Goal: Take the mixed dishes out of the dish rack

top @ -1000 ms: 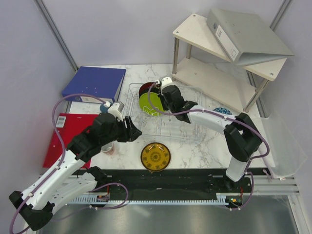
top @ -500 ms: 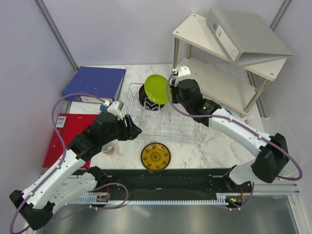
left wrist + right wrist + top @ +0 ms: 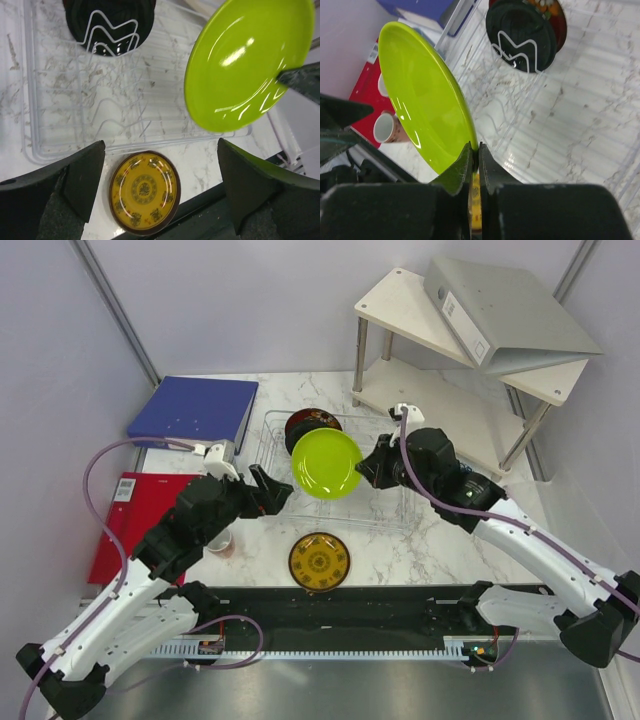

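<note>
My right gripper is shut on the rim of the lime green plate and holds it tilted above the wire dish rack. The right wrist view shows the pads pinching the plate's edge. Two dark plates, one glossy black and one red-black floral, stand in the rack's far left corner. The yellow-brown patterned plate lies on the table in front of the rack. My left gripper is open and empty at the rack's left side, above the yellow plate in its own view.
A mug stands left of the yellow plate, by a red folder. A blue binder lies far left. A small blue dish sits right of the rack. The white two-tier shelf with a grey binder stands far right.
My right gripper lifted the lime green plate out of the rack and carried it nearer and to the right, above the rack. My left gripper shifted slightly.
</note>
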